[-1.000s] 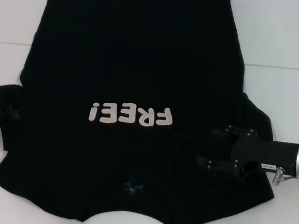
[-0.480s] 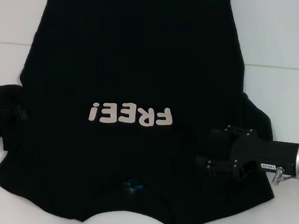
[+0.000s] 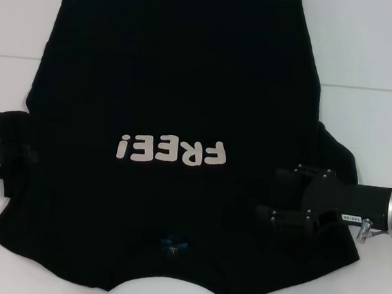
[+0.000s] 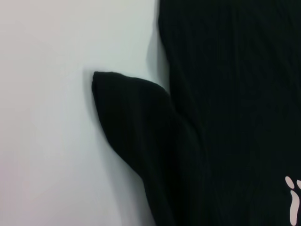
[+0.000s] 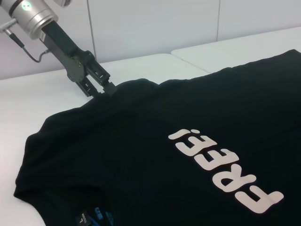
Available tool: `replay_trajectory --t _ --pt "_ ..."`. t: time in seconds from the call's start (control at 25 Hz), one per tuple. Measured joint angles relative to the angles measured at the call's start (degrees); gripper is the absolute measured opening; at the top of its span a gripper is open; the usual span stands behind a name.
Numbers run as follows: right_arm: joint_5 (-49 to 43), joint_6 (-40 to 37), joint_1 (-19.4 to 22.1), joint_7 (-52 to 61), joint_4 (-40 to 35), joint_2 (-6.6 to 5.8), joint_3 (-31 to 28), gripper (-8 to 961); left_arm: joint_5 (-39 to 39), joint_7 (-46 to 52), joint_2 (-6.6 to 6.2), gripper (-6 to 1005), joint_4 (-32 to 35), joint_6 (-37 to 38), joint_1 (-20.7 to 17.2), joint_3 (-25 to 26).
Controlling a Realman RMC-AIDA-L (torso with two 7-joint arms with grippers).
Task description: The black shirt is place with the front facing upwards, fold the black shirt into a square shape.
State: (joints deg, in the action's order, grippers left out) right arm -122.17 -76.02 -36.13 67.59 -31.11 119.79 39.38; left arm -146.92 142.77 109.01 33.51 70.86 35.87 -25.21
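Observation:
The black shirt (image 3: 174, 82) lies flat on the white table, front up. Its pale "FREE!" lettering (image 3: 171, 150) reads upside down from the head view, and the blue neck label (image 3: 172, 245) is at the near edge. My left gripper (image 3: 14, 157) is at the shirt's left sleeve (image 4: 131, 117). In the right wrist view this left gripper (image 5: 102, 90) looks open, with its tips touching the sleeve's edge. My right gripper (image 3: 271, 192) hovers open over the shirt near the right sleeve, its jaws spread wide.
The white table (image 3: 378, 53) runs bare around the shirt, with a seam line crossing it at the far side. A pale wall stands behind the table (image 5: 155, 23) in the right wrist view.
My left gripper has slid rightward to the left sleeve's edge. The right arm and the shirt have stayed put.

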Motion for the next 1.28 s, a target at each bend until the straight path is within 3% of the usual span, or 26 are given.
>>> replay_trajectory --t 0.32,0.52,1.0,1.28 --pt "0.0 0.0 0.0 0.0 0.0 0.0 0.0 876 0.4 -0.1 -0.03 721 0.3 -0.4 0.1 0.2" --pt "0.0 -0.1 0.0 0.0 0.0 0.0 0.0 875 0.3 -0.1 -0.03 486 0.3 -0.7 0.1 0.1" --pt "0.2 -0.2 0.0 0.0 0.0 0.0 0.0 872 0.0 -0.9 0.04 45 0.9 -1.3 0.2 -0.4" --pt "0.3 -0.2 0.0 0.0 0.0 0.0 0.0 871 -0.2 -1.8 0.07 6 2.5 -1.8 -0.1 -1.1"
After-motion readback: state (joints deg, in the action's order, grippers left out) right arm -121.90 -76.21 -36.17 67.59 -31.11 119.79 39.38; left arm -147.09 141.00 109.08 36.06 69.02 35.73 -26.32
